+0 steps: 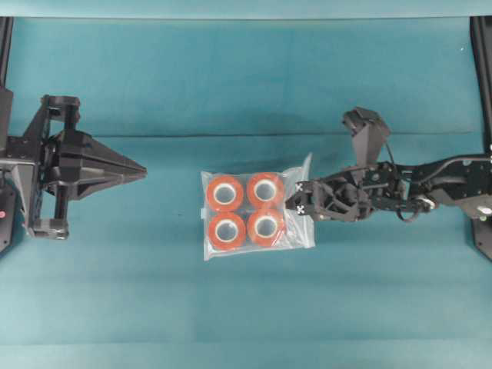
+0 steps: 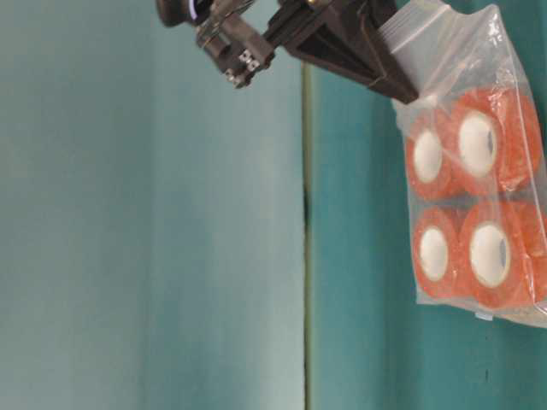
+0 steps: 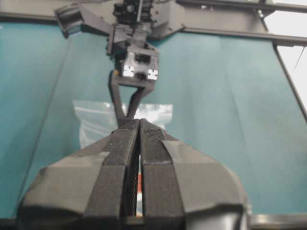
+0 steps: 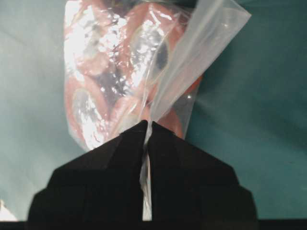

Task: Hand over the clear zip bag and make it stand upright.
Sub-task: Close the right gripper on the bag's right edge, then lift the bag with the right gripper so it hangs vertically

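Observation:
The clear zip bag (image 1: 257, 213) lies flat in the middle of the teal table, with several orange rolls with white cores inside it. My right gripper (image 1: 294, 197) is shut on the bag's right edge, near its upper corner. In the right wrist view the clear plastic (image 4: 192, 62) runs pinched between the two black fingers (image 4: 120, 163). The bag (image 2: 479, 171) also shows in the table-level view under the right arm (image 2: 342, 38). My left gripper (image 1: 142, 172) is shut and empty, well to the left of the bag. Its closed tips (image 3: 139, 125) point at the bag (image 3: 96, 120).
The table is covered by a teal cloth (image 1: 246, 84) with a crease running across it behind the bag. Black frame posts (image 1: 483, 69) stand at the far left and right edges. Both arm bases sit at the table's sides.

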Available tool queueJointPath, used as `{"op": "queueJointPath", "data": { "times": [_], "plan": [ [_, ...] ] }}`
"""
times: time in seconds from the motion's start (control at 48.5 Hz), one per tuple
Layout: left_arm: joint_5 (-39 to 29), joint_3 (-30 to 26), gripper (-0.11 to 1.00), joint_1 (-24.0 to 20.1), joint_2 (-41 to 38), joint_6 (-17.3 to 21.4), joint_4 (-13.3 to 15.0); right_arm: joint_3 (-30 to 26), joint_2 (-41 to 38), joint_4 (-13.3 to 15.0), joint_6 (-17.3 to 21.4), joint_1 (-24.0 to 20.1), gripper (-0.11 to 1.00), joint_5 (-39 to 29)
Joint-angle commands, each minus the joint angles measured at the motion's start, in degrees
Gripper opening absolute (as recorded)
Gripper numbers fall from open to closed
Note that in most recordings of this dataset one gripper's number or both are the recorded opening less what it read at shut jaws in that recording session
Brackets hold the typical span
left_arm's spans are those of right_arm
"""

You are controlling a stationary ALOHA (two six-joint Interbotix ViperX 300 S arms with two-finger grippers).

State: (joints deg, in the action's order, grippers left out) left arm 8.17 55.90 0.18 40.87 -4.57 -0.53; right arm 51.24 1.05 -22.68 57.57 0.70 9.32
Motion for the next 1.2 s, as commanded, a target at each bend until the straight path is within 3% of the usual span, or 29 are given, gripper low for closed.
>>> {"op": "queueJointPath", "data": {
  "times": [0.0, 0.165, 0.412, 0.845, 0.969, 1.175],
  "plan": [
    [0.5, -1.4, -0.01, -0.2, 0.2, 0.0, 0.0, -2.5, 2.2, 0.4, -1.8, 0.3, 0.01, -2.5],
    [0.5, -1.3, -0.01, -0.6, -0.2, 0.9, -0.1, -5.1, 5.0, 2.3, -6.1, 3.0, 0.01, -12.1],
    [0.5, -1.0, -0.01, -0.8, -0.2, 0.9, -0.1, -12.7, 8.0, 2.6, -14.8, 7.3, 0.01, -26.3],
    [1.2, -1.0, 0.02, -1.8, -0.4, 1.0, -0.1, -26.3, 4.2, 3.0, -25.0, 9.6, 0.01, -46.1],
    [1.6, -1.0, 0.19, -1.8, -0.4, 1.0, -0.1, -30.6, 1.9, 3.3, -28.6, 10.1, 0.01, -50.0],
    [0.3, -0.6, 0.77, -2.7, -0.2, 1.0, -0.1, -37.7, -1.4, 3.3, -35.9, 10.5, 0.01, -58.0]
  ]
}}
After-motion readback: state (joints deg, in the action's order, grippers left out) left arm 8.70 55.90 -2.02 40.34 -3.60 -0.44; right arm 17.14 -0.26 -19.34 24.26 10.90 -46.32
